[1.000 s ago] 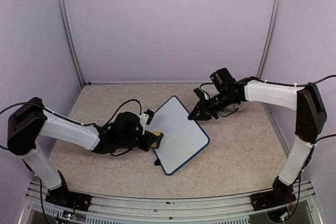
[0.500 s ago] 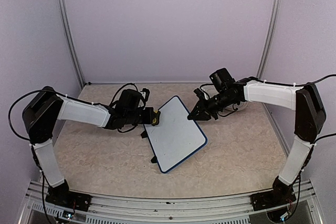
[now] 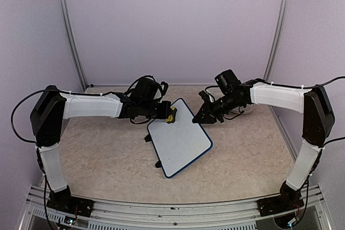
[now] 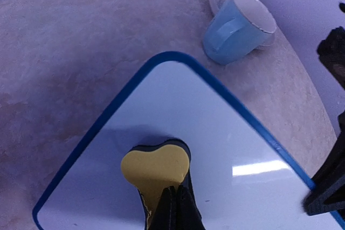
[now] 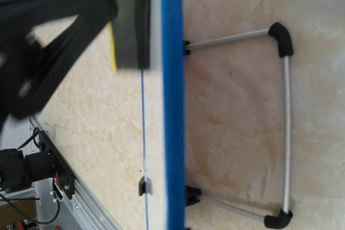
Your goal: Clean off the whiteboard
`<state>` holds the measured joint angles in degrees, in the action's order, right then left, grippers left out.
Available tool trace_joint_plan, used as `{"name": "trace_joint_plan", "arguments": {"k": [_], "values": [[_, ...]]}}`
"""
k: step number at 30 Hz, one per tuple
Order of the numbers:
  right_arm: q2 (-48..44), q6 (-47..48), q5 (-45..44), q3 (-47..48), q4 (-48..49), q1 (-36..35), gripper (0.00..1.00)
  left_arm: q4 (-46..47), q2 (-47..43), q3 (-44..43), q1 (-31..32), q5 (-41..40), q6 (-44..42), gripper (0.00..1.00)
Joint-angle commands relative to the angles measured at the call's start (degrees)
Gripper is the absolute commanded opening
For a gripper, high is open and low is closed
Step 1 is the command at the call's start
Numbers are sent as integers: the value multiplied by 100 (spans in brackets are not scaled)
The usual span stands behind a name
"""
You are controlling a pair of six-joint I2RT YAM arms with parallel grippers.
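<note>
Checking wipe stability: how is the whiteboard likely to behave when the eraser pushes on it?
Probably stiff: the whiteboard is a flat panel with a blue rim. It stands raised on thin wire legs with small black feet, so it may slide or rock under the eraser. It looks light for its size, given that slim frame.

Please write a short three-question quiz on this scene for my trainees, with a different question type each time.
1. True or false: the left gripper presses a yellow sponge against the whiteboard.
2. What colour is the whiteboard's rim? A red, B blue, C green.
3. Fill in: in the left wrist view, a light-blue ____ sits beyond the board's far corner.
Key: 1 true; 2 B; 3 mug.
</note>
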<state>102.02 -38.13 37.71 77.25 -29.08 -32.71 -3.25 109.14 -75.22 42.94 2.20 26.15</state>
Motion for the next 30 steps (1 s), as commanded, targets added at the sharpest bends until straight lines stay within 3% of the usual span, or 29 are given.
{"name": "trace_joint_plan", "arguments": {"k": [1, 5, 11, 14, 21, 24, 30], "values": [[163, 118, -227, 140, 0, -122, 0, -1005, 420, -861, 483, 467, -293, 0], [128, 91, -255, 124, 3, -122, 0, -1367, 567, -994, 663, 537, -365, 0], [16, 52, -282, 41, 71, -121, 0, -1691, 159, -241, 699, 436, -415, 0], [-31, 57, -290, 8, 89, -117, 0, -1983, -107, 10, 402, 45, -417, 0], [-90, 64, -254, -46, 137, -122, 0, -2022, -479, 65, -518, 8, -391, 0], [-156, 78, -310, -51, 124, -122, 10, -1822, -855, 186, -703, 275, -359, 0], [-305, 55, -390, -86, 107, -82, 39, -1651, -1513, 544, -861, 677, -399, 0]]}}
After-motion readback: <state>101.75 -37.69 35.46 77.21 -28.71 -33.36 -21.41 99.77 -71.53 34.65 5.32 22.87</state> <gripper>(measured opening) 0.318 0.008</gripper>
